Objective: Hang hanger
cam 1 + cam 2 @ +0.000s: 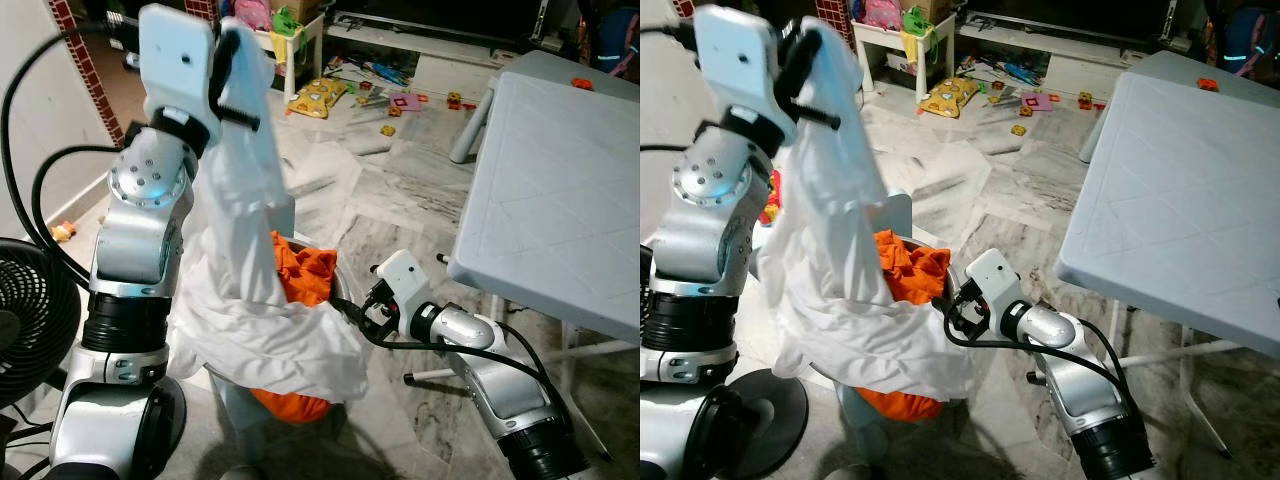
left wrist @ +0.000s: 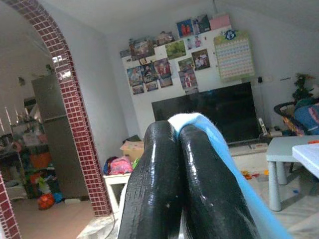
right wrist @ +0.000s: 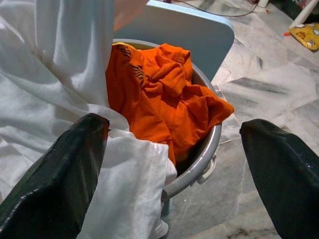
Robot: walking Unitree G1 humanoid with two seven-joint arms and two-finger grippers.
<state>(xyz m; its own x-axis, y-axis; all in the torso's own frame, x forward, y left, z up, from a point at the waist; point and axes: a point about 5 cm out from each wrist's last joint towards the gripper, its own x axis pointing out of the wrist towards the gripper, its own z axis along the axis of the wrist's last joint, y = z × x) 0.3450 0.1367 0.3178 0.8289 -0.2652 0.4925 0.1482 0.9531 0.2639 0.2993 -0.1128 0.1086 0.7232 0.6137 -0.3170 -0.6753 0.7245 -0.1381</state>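
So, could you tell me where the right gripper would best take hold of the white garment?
Probably the loose fold draped over the basin rim. The white garment hangs from the left gripper, shut on its top; the open right gripper already faces that fold, so come in level from the robot's right, clear of the orange cloth.

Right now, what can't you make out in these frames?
- Hanger: I can't make one out. The left gripper is shut on the white garment, which covers what lies under it.
- Metal basin: its contents beneath the orange cloth are hidden in the right wrist view.
- Right gripper: open; in the eye views its fingertips are visible at the edge of the white cloth.
- Toys on the floor: too small to identify.
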